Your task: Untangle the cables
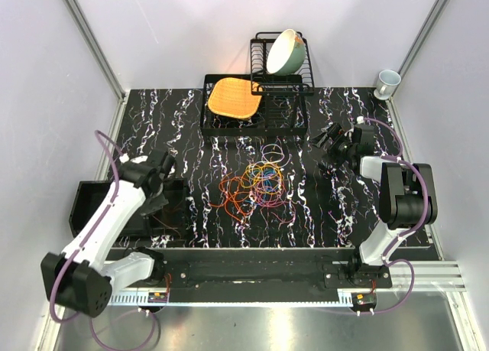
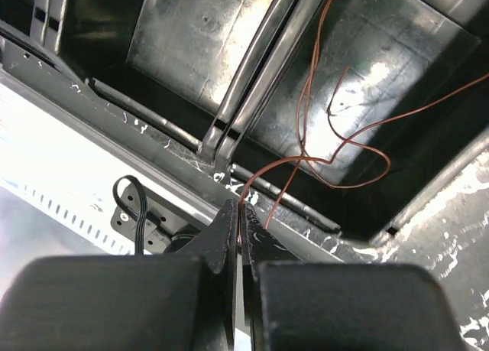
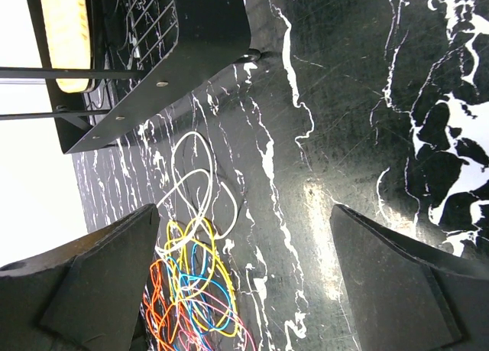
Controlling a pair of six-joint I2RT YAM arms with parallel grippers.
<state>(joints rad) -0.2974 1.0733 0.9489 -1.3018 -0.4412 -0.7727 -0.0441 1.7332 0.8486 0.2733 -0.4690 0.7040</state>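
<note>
The cables (image 1: 257, 184) lie as a loose tangle of orange-red, yellow, blue and purple loops in the middle of the black marbled table. My left gripper (image 1: 159, 184) hovers over a black bin (image 1: 90, 206) at the left. In the left wrist view the left gripper (image 2: 239, 210) is shut on one thin orange-red cable (image 2: 336, 156), which loops down into the bin (image 2: 191, 37). My right gripper (image 1: 333, 141) stands to the right of the tangle. In the right wrist view this gripper (image 3: 244, 210) is open and holds nothing, with the cables (image 3: 191, 290) beside its left finger (image 3: 99, 282).
A black dish rack (image 1: 281, 99) at the back holds a pale bowl (image 1: 286, 51) and an orange woven mat (image 1: 232, 97). A white cup (image 1: 387, 82) stands at the back right corner. Thick mauve hoses (image 1: 113, 164) run along both arms.
</note>
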